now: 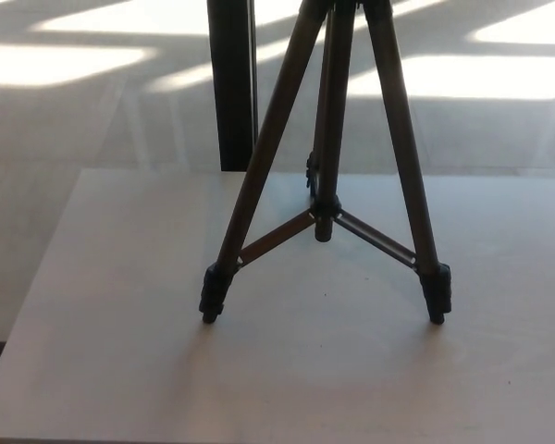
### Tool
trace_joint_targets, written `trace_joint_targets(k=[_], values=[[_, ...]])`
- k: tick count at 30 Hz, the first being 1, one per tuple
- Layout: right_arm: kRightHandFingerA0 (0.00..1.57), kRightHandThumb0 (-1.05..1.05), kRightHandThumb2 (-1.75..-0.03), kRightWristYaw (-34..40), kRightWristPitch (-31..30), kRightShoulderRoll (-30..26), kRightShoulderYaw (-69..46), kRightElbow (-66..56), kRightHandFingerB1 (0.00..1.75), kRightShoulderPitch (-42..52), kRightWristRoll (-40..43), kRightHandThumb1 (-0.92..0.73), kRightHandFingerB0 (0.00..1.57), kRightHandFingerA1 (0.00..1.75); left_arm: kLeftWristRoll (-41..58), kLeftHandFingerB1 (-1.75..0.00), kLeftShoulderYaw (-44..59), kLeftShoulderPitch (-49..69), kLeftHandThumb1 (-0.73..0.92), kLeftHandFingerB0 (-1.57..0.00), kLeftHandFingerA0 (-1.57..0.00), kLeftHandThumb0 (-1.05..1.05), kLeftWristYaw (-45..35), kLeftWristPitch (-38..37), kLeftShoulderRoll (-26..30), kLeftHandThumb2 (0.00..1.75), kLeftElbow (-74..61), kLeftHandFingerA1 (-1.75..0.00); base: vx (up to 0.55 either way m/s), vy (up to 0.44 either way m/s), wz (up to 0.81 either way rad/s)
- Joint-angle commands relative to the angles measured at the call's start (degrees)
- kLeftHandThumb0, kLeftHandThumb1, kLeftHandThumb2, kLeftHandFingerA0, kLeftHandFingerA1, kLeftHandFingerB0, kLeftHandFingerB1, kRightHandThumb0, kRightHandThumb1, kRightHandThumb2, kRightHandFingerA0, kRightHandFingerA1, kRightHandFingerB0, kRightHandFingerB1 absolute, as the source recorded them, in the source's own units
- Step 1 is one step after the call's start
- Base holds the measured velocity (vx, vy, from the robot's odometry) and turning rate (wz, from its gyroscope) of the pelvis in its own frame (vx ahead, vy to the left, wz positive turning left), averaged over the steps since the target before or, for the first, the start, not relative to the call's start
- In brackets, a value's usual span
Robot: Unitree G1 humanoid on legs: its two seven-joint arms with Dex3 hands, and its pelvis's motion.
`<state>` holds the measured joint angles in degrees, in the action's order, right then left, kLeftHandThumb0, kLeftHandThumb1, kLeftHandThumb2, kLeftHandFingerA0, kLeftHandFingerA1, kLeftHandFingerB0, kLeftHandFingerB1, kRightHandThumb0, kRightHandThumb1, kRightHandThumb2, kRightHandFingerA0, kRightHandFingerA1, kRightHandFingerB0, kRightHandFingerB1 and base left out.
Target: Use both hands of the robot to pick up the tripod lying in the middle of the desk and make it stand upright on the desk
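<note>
Tripod (326,176): slim legs of brown metal with a faint sheen; matt black plastic feet and centre hub. Beneath it, desk (120,370): pale, smooth, matt top. Behind the desk, dark post (231,83): smooth, slightly glossy.

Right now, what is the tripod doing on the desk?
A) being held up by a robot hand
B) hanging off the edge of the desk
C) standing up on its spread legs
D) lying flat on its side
C: the tripod stands on the desk with its legs spread wide and its feet planted on the top, and no robot hand shows anywhere in the head view.
</note>
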<state>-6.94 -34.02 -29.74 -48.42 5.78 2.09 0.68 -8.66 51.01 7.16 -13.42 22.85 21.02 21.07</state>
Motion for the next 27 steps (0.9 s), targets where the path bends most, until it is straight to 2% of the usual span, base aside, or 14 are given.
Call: trace_joint_targets(k=[1, 2, 4, 5, 6, 7, 15, 18, 20, 21, 22, 24, 25, 27], values=[[0.00, -1.01, -1.05, 15.24, 1.86, 17.19, -25.03, 8.22, 0.14, 4.36, 14.66, -0.72, 0.00, 0.30, 20.38, -0.59, 22.34, 5.25, 0.86, 0.00, 0.00, -0.86, 9.35, -6.27, -1.02, 0.62, 19.79, -0.75, 0.00, 0.000, 0.00], [0.00, -0.86, -0.65, 15.11, 2.30, 17.67, -24.51, 8.19, 0.03, 4.83, 13.91, -0.82, 0.00, 0.00, 19.18, -0.65, 20.93, 5.77, 0.85, 0.00, 0.00, -0.85, 8.28, -6.00, -0.83, 0.63, 20.48, -0.77, 0.00, 0.000, 0.00], [0.00, -0.98, -1.05, 12.37, 3.50, 18.26, -21.53, 9.61, 0.10, 6.89, 12.18, -0.74, 0.00, 0.28, 12.25, -0.67, 12.68, 9.60, 0.62, -0.07, -0.06, -0.93, 3.64, -2.13, -1.35, 1.07, 17.69, -0.82, 0.00, 0.000, 0.00], [0.00, -0.84, -0.66, 11.98, 5.21, 18.17, -18.10, 11.58, 0.00, 8.50, 8.82, -0.88, 0.00, 0.00, 10.19, -0.89, 9.51, 11.29, 0.82, -0.06, -0.10, -0.92, 1.35, 0.18, -1.45, 0.60, 15.18, -1.09, 0.00, 0.000, 0.00], [0.00, -0.80, -0.66, 11.07, 8.61, 18.63, -18.81, 14.27, 0.00, 8.48, 9.93, -0.86, 0.00, 0.00, 8.38, -0.61, 6.93, 12.41, 0.43, -0.01, -0.21, -0.56, 0.40, 1.67, -1.53, 1.07, 12.82, -0.74, 0.00, 0.000, 0.00], [0.00, -1.05, -1.04, 11.55, 8.18, 18.99, -19.02, 14.91, 0.05, 8.35, 10.04, -0.74, 0.00, 0.24, 8.79, -0.60, 6.51, 12.26, 0.44, 0.00, -0.19, -0.56, 0.42, 1.84, -1.17, 1.07, 13.35, -0.73, 0.00, 0.000, 0.00], [0.00, -1.05, -1.09, 11.99, -1.60, 14.63, -28.07, 19.19, 0.12, 5.69, 20.62, -0.77, 0.00, 0.26, 15.41, -0.62, 9.39, 12.23, 0.52, 0.00, -0.24, -0.60, 6.48, 2.42, -2.95, 1.13, 11.94, -0.77, 0.00, 0.000, 0.00], [0.00, -1.05, -1.11, 11.34, -1.64, 12.76, -29.16, 19.64, 0.16, 5.17, 21.60, -0.76, 0.00, 0.26, 15.66, -0.90, 9.40, 11.01, 0.87, -0.12, -0.24, -0.89, 8.42, 0.66, -3.68, 0.63, 11.86, -1.16, 0.00, 0.000, 0.00], [0.00, -0.88, -1.01, 21.24, -1.81, 9.00, -35.13, 24.40, 0.44, -0.91, 24.02, -0.59, 0.03, 0.59, 19.22, -0.80, 12.56, 7.95, 0.63, -0.29, -0.37, -0.84, 10.47, -3.78, -4.57, 1.10, 14.56, -0.92, 0.00, 0.000, 0.00], [0.34, -0.85, -0.61, 26.62, 2.14, 8.36, -35.84, 27.47, 0.90, -2.85, 22.49, -0.65, 0.38, 0.93, 19.36, -0.95, 12.49, 8.16, 0.92, -0.15, -0.28, -0.87, 10.24, -4.25, -5.00, 0.63, 14.03, -1.21, 0.00, 0.000, 0.00], [0.24, -0.92, -1.00, 25.19, 4.53, 9.10, -32.56, 30.14, 0.67, -1.03, 19.13, -0.56, 0.26, 0.75, 18.46, -0.79, 11.45, 9.59, 0.66, -0.27, -0.40, -0.90, 9.48, -3.23, -5.36, 1.11, 12.92, -0.93, 0.00, 0.000, 0.00], [0.35, -0.85, -0.97, 21.02, 4.26, 9.48, -30.11, 30.77, 0.49, 1.74, 17.81, -0.58, 0.04, 0.76, 18.29, -0.76, 10.90, 10.74, 0.62, -0.26, -0.38, -0.85, 8.68, -3.22, -5.64, 1.09, 13.22, -0.90, 0.00, 0.000, 0.00], [0.90, -0.82, -0.64, 14.75, 1.22, 10.17, -24.77, 29.67, 0.59, 5.36, 15.60, -0.79, 0.29, 1.20, 18.05, -0.80, 9.99, 12.00, 0.65, -0.36, -0.47, -0.92, 6.94, -3.33, -5.02, 1.11, 14.83, -0.95, 0.00, 0.000, 0.00], [0.90, -0.82, -0.64, 12.20, -2.24, 9.72, -16.56, 29.26, 0.46, 8.90, 11.32, -0.77, 0.21, 1.16, 17.47, -0.88, 8.23, 14.34, 0.83, -0.28, -0.39, -0.89, 4.84, -3.47, -4.15, 0.63, 16.24, -1.14, 0.00, 0.000, 0.00]])
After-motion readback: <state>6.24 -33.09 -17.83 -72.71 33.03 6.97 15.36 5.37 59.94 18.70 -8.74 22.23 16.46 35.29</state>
